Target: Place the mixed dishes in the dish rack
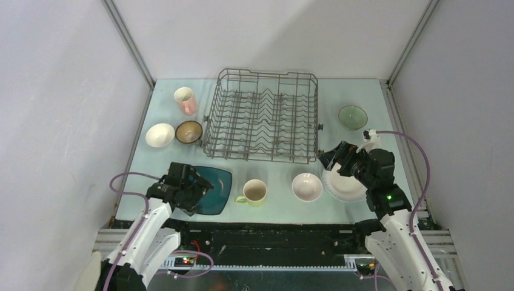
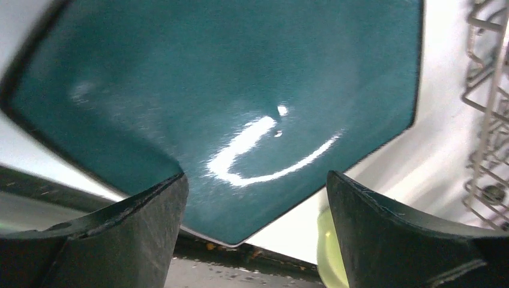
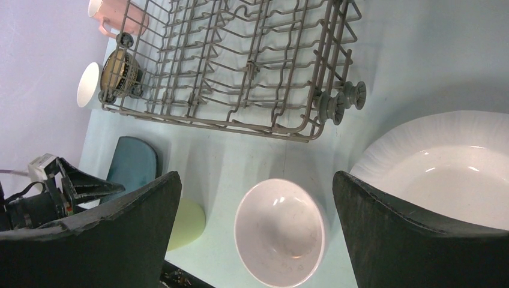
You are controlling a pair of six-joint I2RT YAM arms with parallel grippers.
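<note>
A glossy square teal plate [image 2: 240, 90] is framed by parted left jaws; right jaws are parted too; two round white bowls [image 1: 160, 135] [image 1: 307, 186] are counted.

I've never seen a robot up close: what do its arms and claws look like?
Left arm and right arm: white lower shells, black upper joints, each trailing a lilac cable. A green light glows on the right arm. Left end effector and right end effector: two black wedge-shaped fingers each.

dish rack [image 1: 260, 154]: upright, centre | teal square plate [image 1: 218, 188]: near-left | white round plate [image 1: 347, 191]: near-right (both outside rack)
</note>
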